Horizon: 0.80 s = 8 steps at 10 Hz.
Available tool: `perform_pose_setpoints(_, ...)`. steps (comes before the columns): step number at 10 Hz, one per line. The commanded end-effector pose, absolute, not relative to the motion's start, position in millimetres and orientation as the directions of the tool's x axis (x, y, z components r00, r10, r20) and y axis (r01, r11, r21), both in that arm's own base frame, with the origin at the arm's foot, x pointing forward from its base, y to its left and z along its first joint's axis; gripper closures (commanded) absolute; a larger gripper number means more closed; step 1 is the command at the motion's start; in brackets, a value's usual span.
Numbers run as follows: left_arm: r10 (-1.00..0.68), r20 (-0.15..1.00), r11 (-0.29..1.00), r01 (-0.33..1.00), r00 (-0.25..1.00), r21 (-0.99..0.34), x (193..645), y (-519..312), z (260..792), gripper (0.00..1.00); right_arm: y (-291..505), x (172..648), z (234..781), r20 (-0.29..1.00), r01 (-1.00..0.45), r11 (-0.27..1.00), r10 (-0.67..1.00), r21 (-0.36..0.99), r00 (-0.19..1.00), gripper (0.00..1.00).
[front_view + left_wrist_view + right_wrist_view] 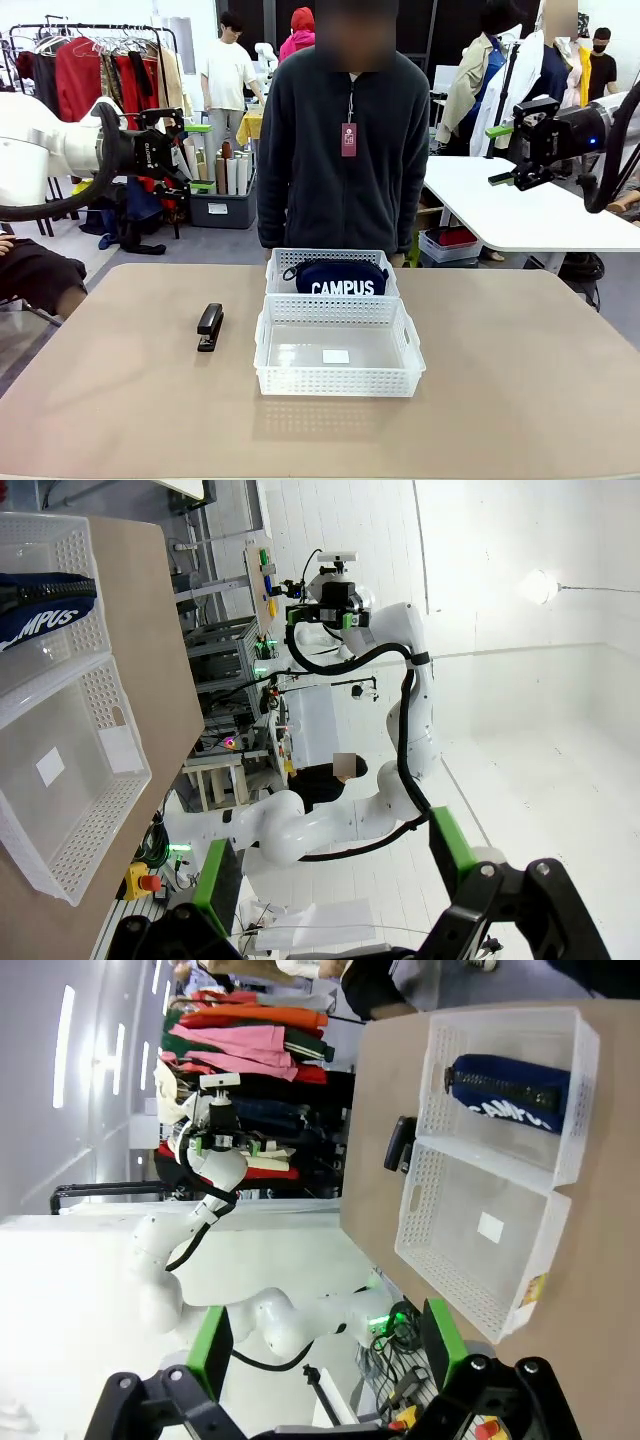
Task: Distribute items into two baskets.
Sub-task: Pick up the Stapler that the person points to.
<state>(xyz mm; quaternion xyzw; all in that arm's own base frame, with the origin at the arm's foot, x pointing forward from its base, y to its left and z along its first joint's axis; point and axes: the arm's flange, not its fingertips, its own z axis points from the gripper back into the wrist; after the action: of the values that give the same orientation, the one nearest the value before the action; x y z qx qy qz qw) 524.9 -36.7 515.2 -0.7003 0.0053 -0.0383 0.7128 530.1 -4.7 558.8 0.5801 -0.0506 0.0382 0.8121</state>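
Both left tool (200, 157) and right tool (500, 155) hung, fingers apart.
Pouch (336, 277) lay in far basket (276, 268); stapler (210, 326) beside near basket (335, 381).

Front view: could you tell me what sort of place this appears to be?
Probably a robotics lab or workshop: a white robot arm beside the tan table, a clothes rack and storage bin behind.

Translucent perforated plastic baskets (338, 372), soft cloth pouch (336, 277) – glossy black stapler (210, 326), matt table (120, 410)
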Motion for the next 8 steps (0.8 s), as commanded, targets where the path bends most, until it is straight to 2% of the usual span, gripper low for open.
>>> perform_pose_setpoints(1,-0.06,0.047,0.014,0.048,0.997,-0.999,524.0,-36.1,516.2,0.0,-5.2,530.0,554.4,0.109,-0.105,0.317,0.005,0.943,0.994,0.0)
perform_pose_setpoints(5,-0.06,0.047,0.014,0.048,0.997,-0.999,524.0,-36.1,516.2,0.0,-4.9,531.2,554.9,0.116,-0.112,0.322,0.005,0.94,0.993,0.0)
perform_pose_setpoints(6,-0.06,0.047,0.014,0.048,0.997,-0.999,524.0,-36.1,516.2,0.0,-10.4,529.1,560.7,0.08,-0.057,0.24,-0.089,0.969,0.993,0.0)
perform_pose_setpoints(8,-0.06,0.047,0.014,0.048,0.997,-0.999,524.0,-36.1,516.2,0.0,-22.8,516.9,572.2,0.054,-0.016,0.176,-0.215,0.984,0.975,0.0)
